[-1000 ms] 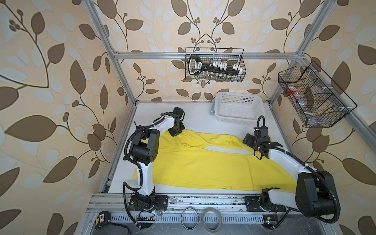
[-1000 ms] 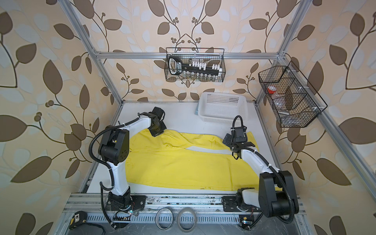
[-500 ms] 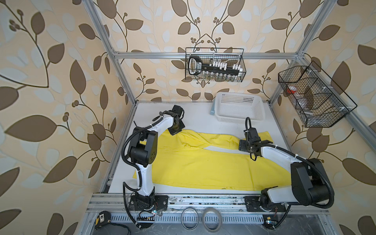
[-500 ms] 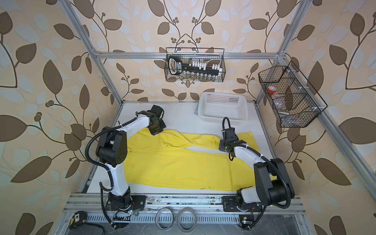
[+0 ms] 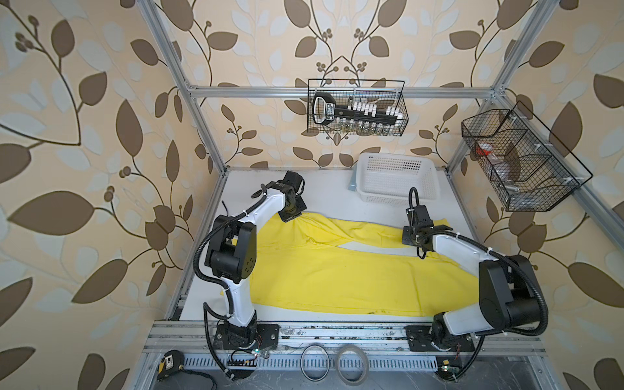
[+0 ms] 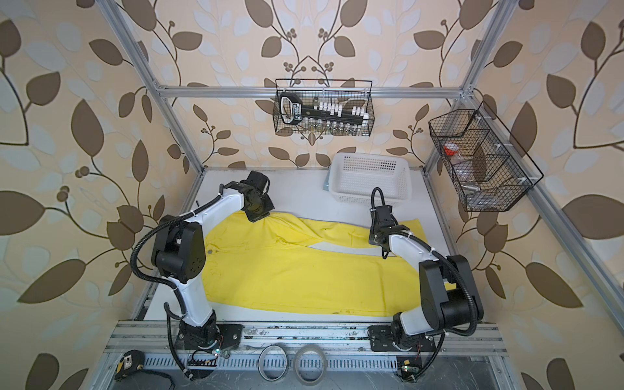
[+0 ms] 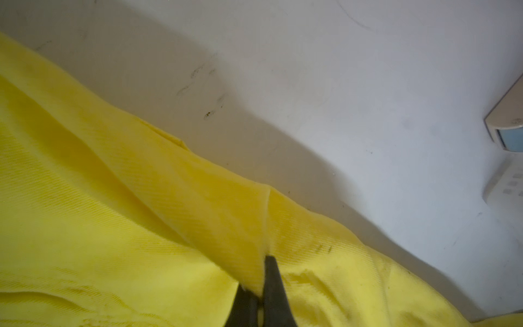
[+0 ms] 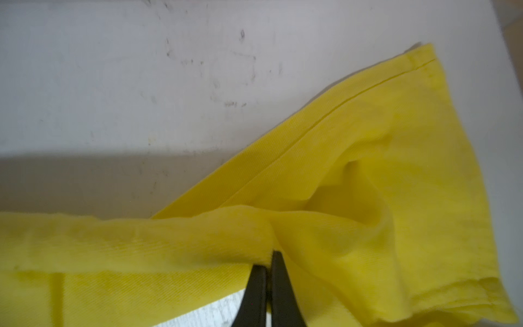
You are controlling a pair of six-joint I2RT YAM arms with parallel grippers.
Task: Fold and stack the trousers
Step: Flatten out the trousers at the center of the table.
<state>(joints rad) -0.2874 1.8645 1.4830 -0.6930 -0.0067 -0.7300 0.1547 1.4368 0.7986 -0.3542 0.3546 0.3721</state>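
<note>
Pinching shut just now, the right fingers (image 8: 277, 283) grip a trousers (image 5: 337, 270) leg; left fingers (image 7: 273, 283) clamp the waist end; folding looks ready.

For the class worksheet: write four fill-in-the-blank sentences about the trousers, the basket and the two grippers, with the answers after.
The trousers are ____ in colour.
The right gripper is ____ on a fold of them.
The left gripper also grips the ____.
The white basket stands nearer the ____ gripper.
Missing words: yellow; shut; trousers; right.
</note>
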